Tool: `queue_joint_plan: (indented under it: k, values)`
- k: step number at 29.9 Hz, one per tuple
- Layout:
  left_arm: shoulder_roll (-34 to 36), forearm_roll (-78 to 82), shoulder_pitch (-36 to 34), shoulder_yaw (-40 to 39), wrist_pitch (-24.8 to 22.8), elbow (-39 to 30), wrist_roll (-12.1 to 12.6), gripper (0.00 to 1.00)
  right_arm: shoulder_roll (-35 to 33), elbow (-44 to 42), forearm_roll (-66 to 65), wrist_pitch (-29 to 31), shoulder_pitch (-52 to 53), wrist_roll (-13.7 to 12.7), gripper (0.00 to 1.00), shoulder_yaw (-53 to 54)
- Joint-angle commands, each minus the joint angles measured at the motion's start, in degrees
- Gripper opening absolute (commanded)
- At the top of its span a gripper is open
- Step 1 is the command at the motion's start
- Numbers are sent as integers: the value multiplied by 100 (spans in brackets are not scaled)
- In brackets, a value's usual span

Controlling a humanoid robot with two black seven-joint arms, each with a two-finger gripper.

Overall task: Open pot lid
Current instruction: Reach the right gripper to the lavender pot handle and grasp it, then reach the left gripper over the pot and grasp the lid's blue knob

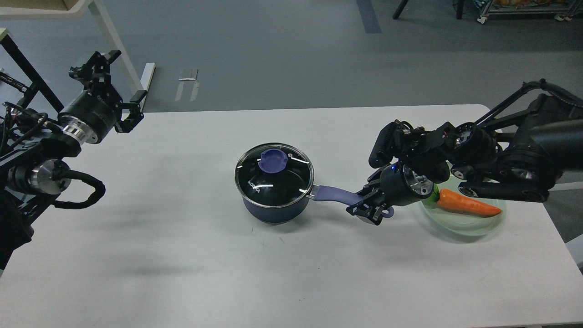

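The dark navy pot (272,207) stands mid-table with the clear glass lid (255,180) resting on it, blue knob (272,160) on top. Its periwinkle handle (332,193) points right. My right gripper (368,206) is at the far end of the handle, one finger on each side, closed on it. My left gripper (119,85) is open and empty, held in the air over the table's far left corner, well away from the pot.
A pale green glass plate (473,224) with an orange carrot (467,203) sits just right of my right gripper, under the right arm. The white table (182,255) has its far edge behind the pot. A table leg stands beyond the far left.
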Motion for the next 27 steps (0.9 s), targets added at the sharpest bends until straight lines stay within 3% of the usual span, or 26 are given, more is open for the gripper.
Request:
queue_joint_plan:
  k: [1, 11, 19, 27]
  values:
    - [41, 458, -45, 4, 17, -308, 7, 99, 7, -24, 6, -9, 24, -4, 22, 6]
    - [33, 4103, -467, 4, 157, -1310, -2, 99, 15, -24, 58, 0, 41, 5, 18, 6]
    - [-424, 7418, -529, 126, 307, -1855, -2, 99, 50, -24, 85, 0, 24, 14, 17, 15]
    - [-626, 9547, -862, 1452, 1562, -1812, 33, 99, 50, -15, 85, 9, 24, 31, 17, 6]
